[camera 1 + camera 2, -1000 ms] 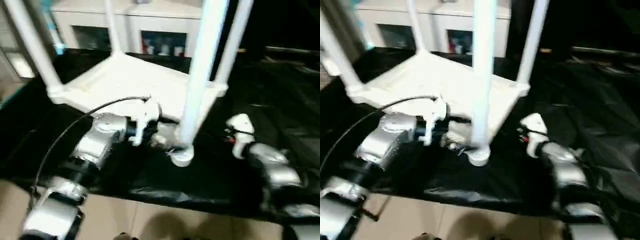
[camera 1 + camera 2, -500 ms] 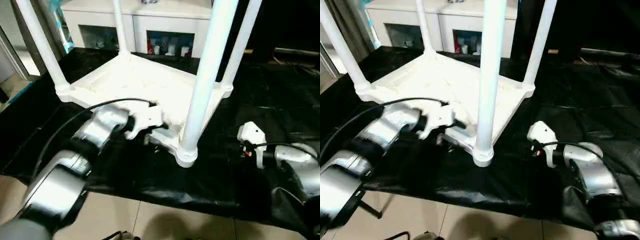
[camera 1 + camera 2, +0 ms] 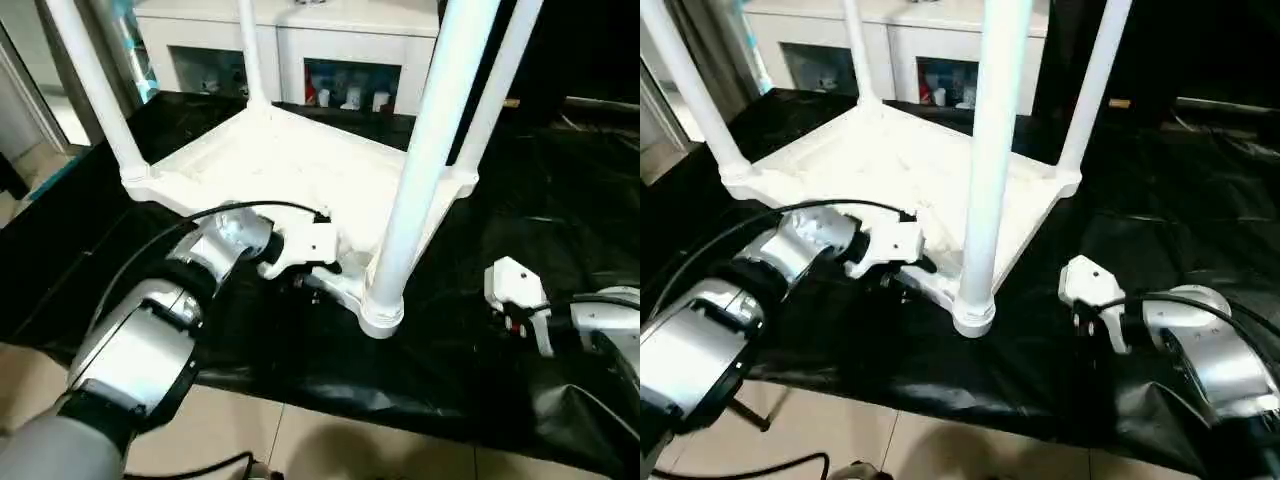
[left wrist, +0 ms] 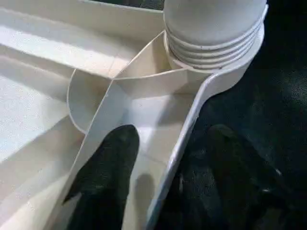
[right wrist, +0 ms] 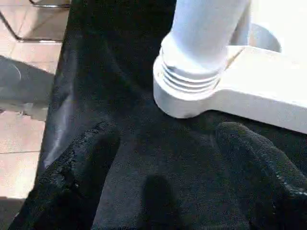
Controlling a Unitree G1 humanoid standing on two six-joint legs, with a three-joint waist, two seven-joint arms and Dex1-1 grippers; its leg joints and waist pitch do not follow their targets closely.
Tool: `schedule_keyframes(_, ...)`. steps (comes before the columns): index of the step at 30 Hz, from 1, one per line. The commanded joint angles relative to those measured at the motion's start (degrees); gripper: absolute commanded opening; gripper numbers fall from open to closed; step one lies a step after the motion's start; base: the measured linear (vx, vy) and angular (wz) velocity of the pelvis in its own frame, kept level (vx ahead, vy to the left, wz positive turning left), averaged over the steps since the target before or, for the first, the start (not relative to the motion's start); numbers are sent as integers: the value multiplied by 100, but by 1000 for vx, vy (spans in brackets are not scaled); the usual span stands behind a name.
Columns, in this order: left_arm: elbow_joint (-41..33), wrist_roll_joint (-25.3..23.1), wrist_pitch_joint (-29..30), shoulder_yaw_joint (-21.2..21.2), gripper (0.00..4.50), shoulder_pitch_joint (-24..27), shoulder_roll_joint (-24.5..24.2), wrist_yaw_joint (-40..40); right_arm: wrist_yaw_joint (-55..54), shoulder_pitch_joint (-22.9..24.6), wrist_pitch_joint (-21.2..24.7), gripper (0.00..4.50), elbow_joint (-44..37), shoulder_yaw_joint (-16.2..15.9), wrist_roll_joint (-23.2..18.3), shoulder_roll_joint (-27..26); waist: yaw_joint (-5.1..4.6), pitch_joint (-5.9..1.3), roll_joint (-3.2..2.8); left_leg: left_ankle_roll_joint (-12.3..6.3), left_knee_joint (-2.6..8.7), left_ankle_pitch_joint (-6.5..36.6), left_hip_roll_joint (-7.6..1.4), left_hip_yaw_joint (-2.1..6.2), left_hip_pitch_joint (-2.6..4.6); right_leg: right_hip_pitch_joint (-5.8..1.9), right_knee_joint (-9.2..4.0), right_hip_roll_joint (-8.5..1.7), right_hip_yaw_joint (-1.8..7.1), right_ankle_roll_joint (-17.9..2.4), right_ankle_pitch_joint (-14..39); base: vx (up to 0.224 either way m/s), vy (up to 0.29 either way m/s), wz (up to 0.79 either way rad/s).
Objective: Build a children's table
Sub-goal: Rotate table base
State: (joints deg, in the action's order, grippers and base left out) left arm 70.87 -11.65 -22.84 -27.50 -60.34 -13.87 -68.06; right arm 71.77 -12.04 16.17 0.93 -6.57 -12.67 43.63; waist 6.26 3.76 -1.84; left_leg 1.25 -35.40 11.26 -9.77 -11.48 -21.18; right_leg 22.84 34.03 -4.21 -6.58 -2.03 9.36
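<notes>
White plastic children's table lies upside down on the black-sheeted bench, all four tube legs up. Left tool has narrowed over the last second, straddling the tabletop's rim beside the nearest leg socket, likely to brace it. Right tool, spread wide and empty, has drawn back.

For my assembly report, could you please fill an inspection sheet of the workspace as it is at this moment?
Surface: large table under a black sheet, wrinkled.
Job's things: children's table upside down on the sheet, four white legs standing up in the corner sockets.
Clutter: nothing seen.
Grippers: left gripper straddles the tabletop's rim beside the near corner socket, one finger inside, one outside; right gripper open, apart from the near leg's base.
Cables: black cable arcs over the left forearm.
Surroundings: white cabinet with glass doors behind; tiled floor in front.
</notes>
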Motion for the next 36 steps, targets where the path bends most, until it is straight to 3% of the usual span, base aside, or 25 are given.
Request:
schedule_keyframes(1, 118, -186, -98, -60, 222, -149, 64, 111, 38, 40, 162, 367, -263, 51, -81, 70, -16, -470, 79, -650, 358, 883, -341, 204, 67, -362, -543, -500, 314, -684, 1903, 0, 0, 0)
schedule_keyframes(4, 242, -382, -165, -141, 197, -188, 107, 212, -22, 69, 282, 367, -411, 20, -116, 67, -27, -477, 88, -648, 359, 881, -345, 214, 63, -362, -544, -490, 303, -656, 1869, 0, 0, 0)
schedule_keyframes(5, 279, -470, -193, -182, 190, -196, 107, 274, -44, 83, 336, 367, -480, 9, -137, 63, -44, -473, 125, -651, 360, 883, -338, 214, 53, -370, -544, -493, 301, -628, 1864, 0, 0, 0)
schedule_keyframes(7, 318, -561, -169, -234, 182, -198, 101, 324, -70, 98, 399, 367, -564, -6, -163, 43, -54, -473, 104, -652, 359, 866, -334, 220, 55, -369, -547, -499, 296, -600, 1925, 0, 0, 0)
schedule_keyframes(15, 469, -911, 37, -374, 116, -226, 57, 496, -136, 39, 498, 367, -604, -97, -159, -18, -91, -473, 110, -654, 359, 869, -338, 229, 44, -373, -547, -519, 286, -663, 1859, 0, 0, 0)
schedule_keyframes(19, 557, -798, 877, -170, 93, -246, 125, 253, -204, -34, 455, 367, -489, -117, -120, -87, -104, -461, 109, -636, 362, 853, -336, 229, 39, -373, -551, -530, 285, -689, 1903, 0, 0, 0)
schedule_keyframes(22, 553, -375, 1520, 245, 76, -224, 336, 94, -258, -36, 471, 367, -448, -71, -205, -186, -119, -460, 114, -638, 359, 827, -317, 226, 26, -393, -553, -536, 281, -720, 1922, 0, 0, 0)
schedule_keyframes(26, 526, -209, 1863, 471, 66, -121, 481, 272, -327, 8, 443, 367, -441, -89, -198, -254, -123, -487, 112, -752, 344, 713, -331, 225, 11, -400, -504, -528, 287, -878, 1556, 0, 0, 0)
schedule_keyframes(27, 524, -200, 1902, 487, 62, -113, 493, 288, -335, 10, 444, 367, -439, -88, -200, -261, -118, -487, 65, -767, 344, 739, -338, 231, 17, -395, -514, -530, 282, -923, 1498, 0, 0, 0)
schedule_keyframes(29, 500, -215, 2133, 507, 56, -1, 555, 434, -443, 24, 399, 367, -395, -78, -165, -325, -134, -483, 69, -769, 347, 783, -334, 233, 19, -396, -516, -528, 279, -956, 1461, 0, 0, 0)
schedule_keyframes(31, 468, -188, 2143, 540, 42, 89, 589, 525, -507, 34, 361, 367, -368, -61, -143, -360, -144, -477, 80, -763, 347, 831, -322, 227, 24, -396, -528, -522, 273, -943, 1554, 0, 0, 0)
schedule_keyframes(33, 323, -104, 2025, 692, 37, 247, 654, 666, -643, 42, 300, 367, -305, -27, -93, -431, -154, -457, 83, -748, 340, 901, -277, 206, 39, -384, -604, -506, 254, -727, 2130, 0, 0, 0)
schedule_keyframes(36, 77, -6, 1620, 812, 25, 486, 701, 766, -992, 14, 160, 367, -124, 39, 69, -593, -157, -447, 71, -687, 340, 983, -262, 202, 73, -361, -670, -495, 226, -549, 2564, 0, 0, 0)
